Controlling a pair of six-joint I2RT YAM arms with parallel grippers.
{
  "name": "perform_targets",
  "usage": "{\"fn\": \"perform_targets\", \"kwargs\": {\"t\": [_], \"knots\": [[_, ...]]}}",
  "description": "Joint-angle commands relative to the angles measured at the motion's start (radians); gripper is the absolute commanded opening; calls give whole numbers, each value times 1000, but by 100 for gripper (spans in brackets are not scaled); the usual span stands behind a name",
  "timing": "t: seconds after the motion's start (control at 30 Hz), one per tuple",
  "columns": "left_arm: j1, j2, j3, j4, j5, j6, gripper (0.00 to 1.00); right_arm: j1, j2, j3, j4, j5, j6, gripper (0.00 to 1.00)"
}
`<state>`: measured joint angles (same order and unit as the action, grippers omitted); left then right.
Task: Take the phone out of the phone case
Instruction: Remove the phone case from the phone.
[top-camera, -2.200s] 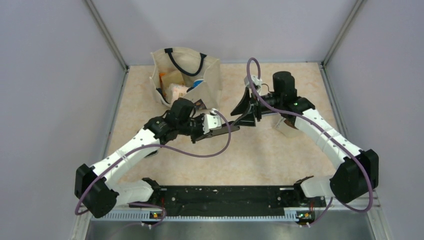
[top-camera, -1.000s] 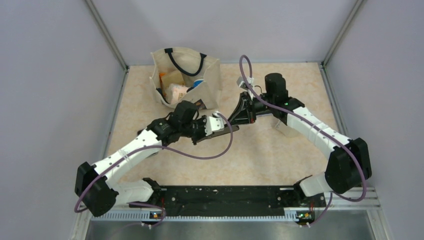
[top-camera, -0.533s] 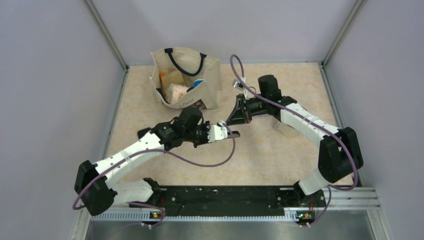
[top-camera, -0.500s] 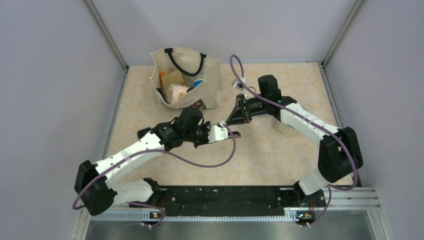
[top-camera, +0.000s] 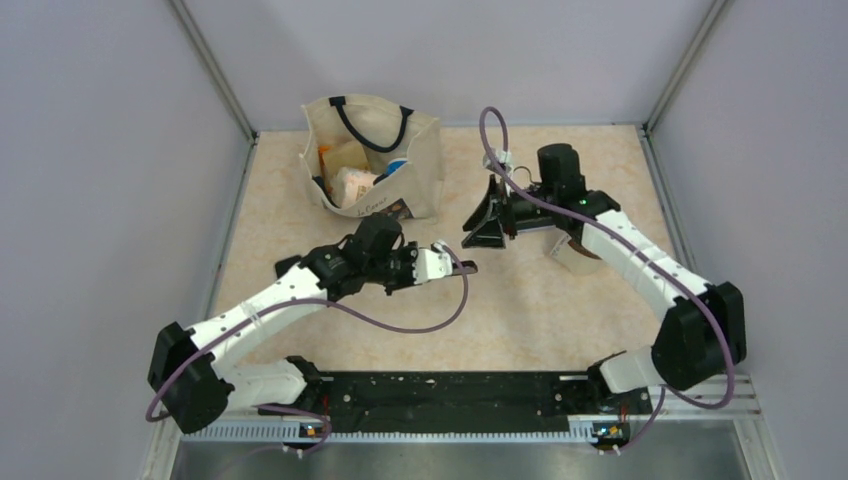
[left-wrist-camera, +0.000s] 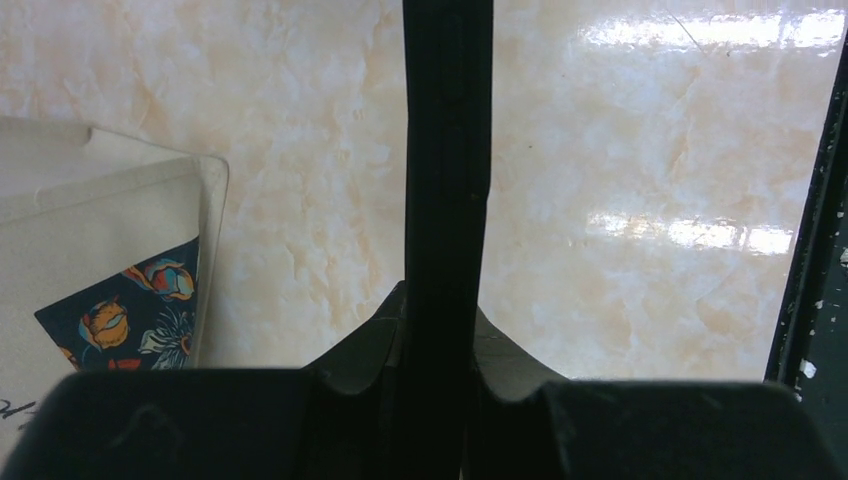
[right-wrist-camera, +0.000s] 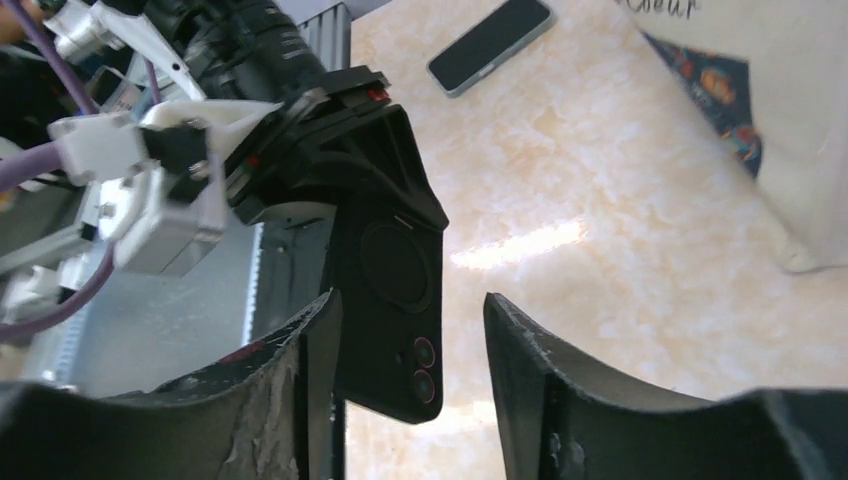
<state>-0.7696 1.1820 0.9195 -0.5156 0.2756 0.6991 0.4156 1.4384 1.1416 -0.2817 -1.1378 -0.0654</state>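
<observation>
Grip is held by the left claw (top-camera: 452, 266) on a black phone case (right-wrist-camera: 395, 270). Its fingers are closed tight on the two flat faces, and the case is carried edge-on, clear of the counter (top-camera: 560, 310). It is held near the middle of the counter, in front of the cream tote bag (top-camera: 420, 170).

From the left wrist, the case is seen as a thin dark slab running straight out from between the fingers. From the right wrist, its back is shown, with a round ring in the middle and two camera lenses at the lower corner. Whether a phone is seated inside cannot be told for certain.

The left arm (top-camera: 270, 300) is stretched low from the near-left base. Its forearm is slanted across toward the centre and its wrist is pointed to the right. The right arm (top-camera: 640, 265) is raised from the near-right base and run up along the right side. It is bent at the far end, so its wrist is turned back to the left, toward the other claw.

The right claw (top-camera: 484, 228) is partly spread and nothing is held in it. The case is framed in the gap between its fingers, and in the overhead view the two claws are seen just apart.

A separate smartphone (right-wrist-camera: 490, 45) is laid flat on the counter, dark screen up, beyond the left arm. A purple cable (top-camera: 400, 310) is looped below the left wrist.
</observation>
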Motion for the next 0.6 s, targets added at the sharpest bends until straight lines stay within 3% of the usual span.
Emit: {"fn": "perform_targets", "kwargs": {"t": [0.0,0.03,0.1,0.13,0.37,0.57], "knots": [[37,-47,7,92,92,-53,0,-3,-136,38,-30,51,-126,61],[48,-45,9,94,117,-66,0,-2,-156,28,-29,50,-139,66],[67,-38,15,97,164,-98,0,0,-197,0,-19,51,-160,87],[72,-35,19,97,191,-110,0,1,-213,-18,-6,54,-163,89],[81,4,53,92,322,-177,0,32,-222,-58,22,48,-171,90],[81,23,70,83,354,-183,0,57,-165,-57,24,18,-166,82]]}}
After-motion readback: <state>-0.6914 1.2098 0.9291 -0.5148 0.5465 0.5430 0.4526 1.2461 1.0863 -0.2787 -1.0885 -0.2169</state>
